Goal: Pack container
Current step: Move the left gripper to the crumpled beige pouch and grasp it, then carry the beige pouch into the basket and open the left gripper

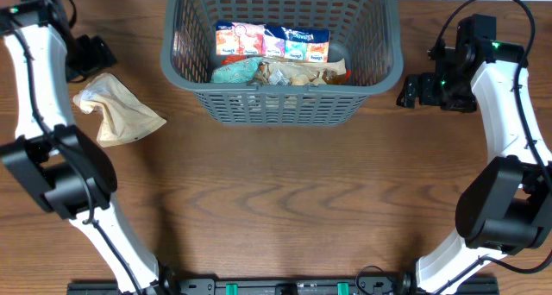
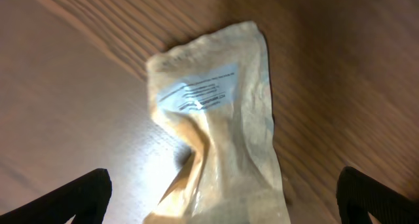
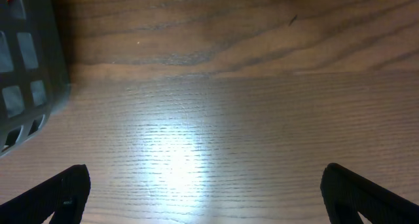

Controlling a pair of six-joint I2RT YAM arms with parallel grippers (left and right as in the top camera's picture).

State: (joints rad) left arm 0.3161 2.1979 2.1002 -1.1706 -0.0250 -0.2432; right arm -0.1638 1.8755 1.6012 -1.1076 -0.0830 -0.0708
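**Left gripper (image 2: pixel 222 191) spread over the crumpled tan paper pouch (image 2: pixel 216 112); left arm was nearer.**
The pouch lay just below and ahead, its long axis running out between the fingers, with bare wooden surface (image 1: pixel 285 191) around it. The dark grey lattice plastic container (image 1: pixel 280 105) stood to that gripper's right. The right gripper (image 3: pixel 203 185), spread and empty, hung beside the container wall.

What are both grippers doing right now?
Left gripper: open, empty, over the tan paper pouch.
Right gripper: open, empty, beside the container.
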